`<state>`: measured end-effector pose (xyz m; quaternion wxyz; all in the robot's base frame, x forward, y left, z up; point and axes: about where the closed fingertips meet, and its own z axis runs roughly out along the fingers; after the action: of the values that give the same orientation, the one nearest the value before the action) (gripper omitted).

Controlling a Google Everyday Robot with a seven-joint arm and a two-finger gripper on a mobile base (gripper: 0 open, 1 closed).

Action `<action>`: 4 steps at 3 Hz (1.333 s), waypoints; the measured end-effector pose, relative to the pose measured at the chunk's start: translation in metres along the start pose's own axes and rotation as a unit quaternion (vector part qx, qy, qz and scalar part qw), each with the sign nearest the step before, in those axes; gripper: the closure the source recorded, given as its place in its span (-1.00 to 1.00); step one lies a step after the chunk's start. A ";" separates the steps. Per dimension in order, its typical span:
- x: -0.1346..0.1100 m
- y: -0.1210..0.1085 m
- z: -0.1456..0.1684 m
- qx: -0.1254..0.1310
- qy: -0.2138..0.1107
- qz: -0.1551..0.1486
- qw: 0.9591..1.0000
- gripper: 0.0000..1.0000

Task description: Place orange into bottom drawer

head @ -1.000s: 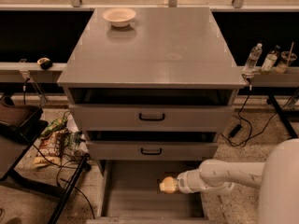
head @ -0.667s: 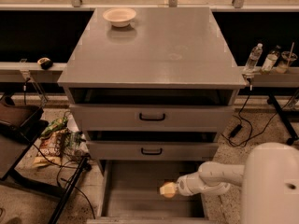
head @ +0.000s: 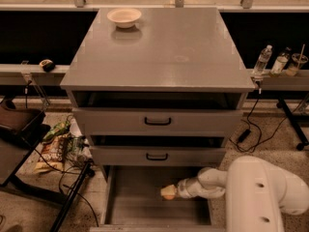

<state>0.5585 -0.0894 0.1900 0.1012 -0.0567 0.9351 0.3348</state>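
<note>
- Since a second ago, the arm's bulky white link had swung further left, and the tool had crept slightly left over the bottom drawer.
- Tool was clasped on the orange, low inside the drawer and right of centre; whether the fruit touched the floor, I couldn't tell.
- Step in hand, I'd say: the last lowering before letting go. Next it called for a short drop, then a gentle release so the fruit wouldn't roll.
- Middle drawer front stood back behind the wrist, so pulling out wanted no move forward before any lift.
- Left half of the floor lay free; the right wall sat near the arm.
</note>
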 end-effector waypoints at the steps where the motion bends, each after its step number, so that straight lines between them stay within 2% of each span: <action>1: -0.018 -0.010 0.042 0.021 -0.006 0.006 1.000 1.00; 2: -0.012 -0.017 0.058 0.035 -0.011 0.012 0.999 1.00; 3: 0.013 -0.024 0.069 0.031 -0.022 0.035 0.999 1.00; 4: 0.013 -0.024 0.069 0.031 -0.024 0.036 0.999 0.46</action>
<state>0.5608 -0.0646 0.1205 0.1131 -0.0118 0.9438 0.3103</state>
